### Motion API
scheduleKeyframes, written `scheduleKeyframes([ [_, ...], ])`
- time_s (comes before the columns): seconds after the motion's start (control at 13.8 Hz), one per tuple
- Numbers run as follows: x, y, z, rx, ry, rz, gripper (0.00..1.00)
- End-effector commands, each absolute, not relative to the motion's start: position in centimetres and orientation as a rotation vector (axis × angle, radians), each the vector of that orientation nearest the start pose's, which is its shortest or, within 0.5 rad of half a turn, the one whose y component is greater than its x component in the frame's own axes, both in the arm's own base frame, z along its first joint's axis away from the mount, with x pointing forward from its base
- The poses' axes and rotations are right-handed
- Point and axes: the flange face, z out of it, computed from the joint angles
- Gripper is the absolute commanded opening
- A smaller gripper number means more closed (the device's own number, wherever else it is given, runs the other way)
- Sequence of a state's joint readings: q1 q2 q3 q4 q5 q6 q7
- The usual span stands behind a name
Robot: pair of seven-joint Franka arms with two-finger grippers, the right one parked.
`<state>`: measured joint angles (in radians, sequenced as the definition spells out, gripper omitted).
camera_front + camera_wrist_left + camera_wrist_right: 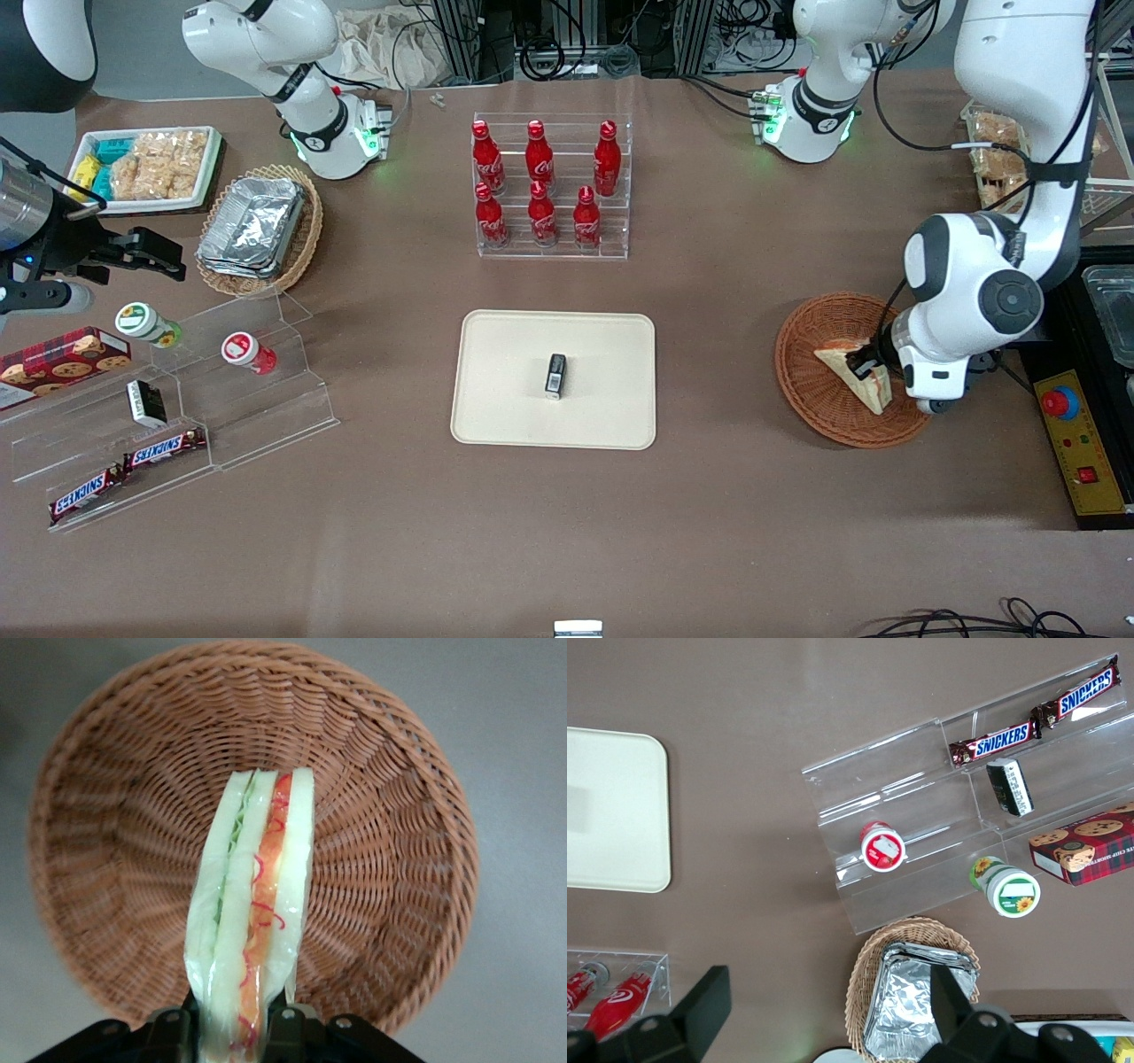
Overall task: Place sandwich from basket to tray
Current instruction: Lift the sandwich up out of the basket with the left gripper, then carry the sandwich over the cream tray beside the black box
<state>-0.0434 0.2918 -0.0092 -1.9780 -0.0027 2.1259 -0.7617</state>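
Note:
The sandwich, a wedge of white bread in clear wrap, is over the round reddish-brown wicker basket toward the working arm's end of the table. My left gripper is shut on it. In the left wrist view the sandwich stands on edge with its red and pink filling showing, held between the fingers, above the basket. The cream-beige tray lies in the middle of the table with a small dark packet on it.
A clear rack of red bottles stands farther from the front camera than the tray. A tan basket of foil containers, a clear stepped stand with snacks and a white snack tray lie toward the parked arm's end.

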Motion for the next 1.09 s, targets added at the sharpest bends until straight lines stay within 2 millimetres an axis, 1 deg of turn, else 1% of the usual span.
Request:
scheduleKeyframes([
  [0.0,60.4,-3.2,39.6,-2.88,-1.053,0.233,0.0],
  [0.15,61.2,-3.5,45.6,-2.898,-0.968,0.295,0.0],
  [0.22,61.3,-3.9,47.7,-2.913,-0.921,0.306,0.0],
  [0.29,61.1,-5.1,48.9,-2.94,-0.857,0.313,0.0],
  [0.36,60.9,-7.0,49.1,-2.97,-0.791,0.322,0.0],
  [0.44,60.8,-8.4,49.0,-2.983,-0.753,0.323,0.0],
  [0.58,60.6,-10.3,49.5,-3.008,-0.701,0.308,0.0],
  [0.73,59.7,-14.2,50.2,-3.049,-0.539,0.288,0.0],
  [0.8,59.3,-15.8,50.2,-3.065,-0.472,0.292,0.0],
  [0.87,58.9,-17.6,50.2,-3.07,-0.448,0.293,0.0],
  [0.95,58.2,-19.6,50.1,-3.081,-0.39,0.296,0.0],
  [1.02,57.8,-21.0,50.0,-3.09,-0.351,0.307,0.0],
])
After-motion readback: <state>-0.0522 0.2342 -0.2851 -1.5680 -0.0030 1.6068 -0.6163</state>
